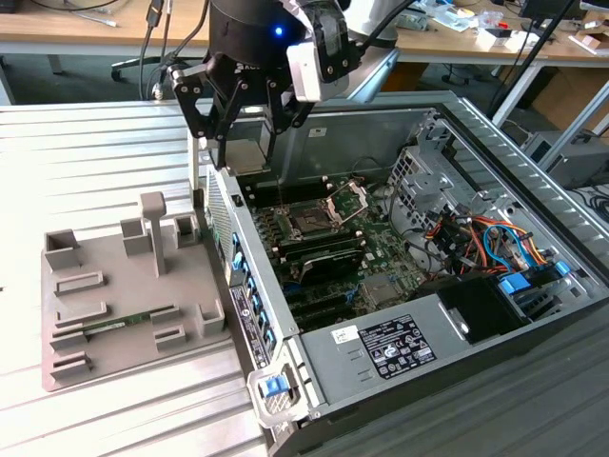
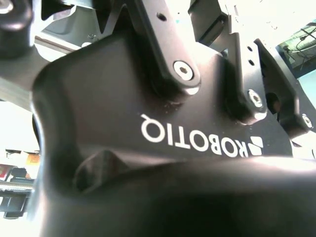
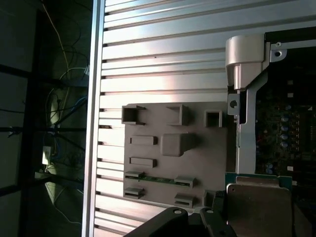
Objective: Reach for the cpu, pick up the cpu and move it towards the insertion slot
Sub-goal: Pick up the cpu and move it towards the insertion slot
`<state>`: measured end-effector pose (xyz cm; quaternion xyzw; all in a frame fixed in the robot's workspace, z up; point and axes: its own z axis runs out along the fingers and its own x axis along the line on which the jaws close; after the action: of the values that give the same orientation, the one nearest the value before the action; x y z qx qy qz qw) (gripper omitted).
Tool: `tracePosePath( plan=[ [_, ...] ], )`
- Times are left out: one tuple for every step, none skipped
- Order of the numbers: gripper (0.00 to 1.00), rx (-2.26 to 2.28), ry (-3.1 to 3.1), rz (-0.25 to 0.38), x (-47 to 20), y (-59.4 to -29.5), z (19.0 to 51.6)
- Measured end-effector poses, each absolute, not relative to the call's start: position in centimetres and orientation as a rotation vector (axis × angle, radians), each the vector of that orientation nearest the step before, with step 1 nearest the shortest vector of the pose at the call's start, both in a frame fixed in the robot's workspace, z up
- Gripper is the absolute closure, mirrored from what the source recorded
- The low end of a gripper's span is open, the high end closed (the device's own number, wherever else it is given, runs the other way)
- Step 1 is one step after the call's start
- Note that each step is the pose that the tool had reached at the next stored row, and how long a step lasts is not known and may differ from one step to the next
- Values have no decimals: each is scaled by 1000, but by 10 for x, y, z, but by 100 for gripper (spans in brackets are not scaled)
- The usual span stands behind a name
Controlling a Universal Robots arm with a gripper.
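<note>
Ribbed aluminium tabletop (image 1: 105, 162) carries the whole setup, with cluttered desks (image 1: 86, 29) behind it. In my exterior view the gripper (image 1: 244, 164) has its fingers pressed against two opposite edges of the cpu (image 1: 245, 157), pinching it clear of any surface. The first wrist view shows me the chip's pale metal top with a green edge. It hangs over the wall of the computer case (image 1: 533, 162) on the exterior view's left.

The insertion slot (image 1: 312, 223) sits lower on the motherboard (image 1: 381, 276), toward the exterior view's right and apart from the cpu. Its silver frame (image 1: 347, 198) looks raised beside it. Black memory slots (image 1: 324, 255) lie just beside it, and orange and blue cables (image 1: 485, 233) are bundled farther right.

Outside the case, a grey fixture tray (image 1: 114, 286) holds a green memory stick (image 1: 128, 324).
</note>
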<state>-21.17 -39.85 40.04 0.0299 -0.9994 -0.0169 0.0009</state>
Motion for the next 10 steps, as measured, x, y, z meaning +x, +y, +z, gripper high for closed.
tracePosePath(
  plan=[
    [45,94,-3138,-53,-211,-398,400],
    [45,94,-3138,-53,-211,-398,400],
    [45,94,-3138,-53,-211,-398,400],
    [45,94,-3138,-53,-210,-398,400],
    [45,94,-3138,-53,-210,-398,400],
    [45,94,-3138,-53,-210,-398,400],
    [45,94,-3138,-53,-209,-398,400],
    [45,94,-3138,-53,-209,-398,400],
    [45,94,-3138,-53,-209,-398,400],
    [45,94,-3138,-53,-208,-398,400]
  ],
)
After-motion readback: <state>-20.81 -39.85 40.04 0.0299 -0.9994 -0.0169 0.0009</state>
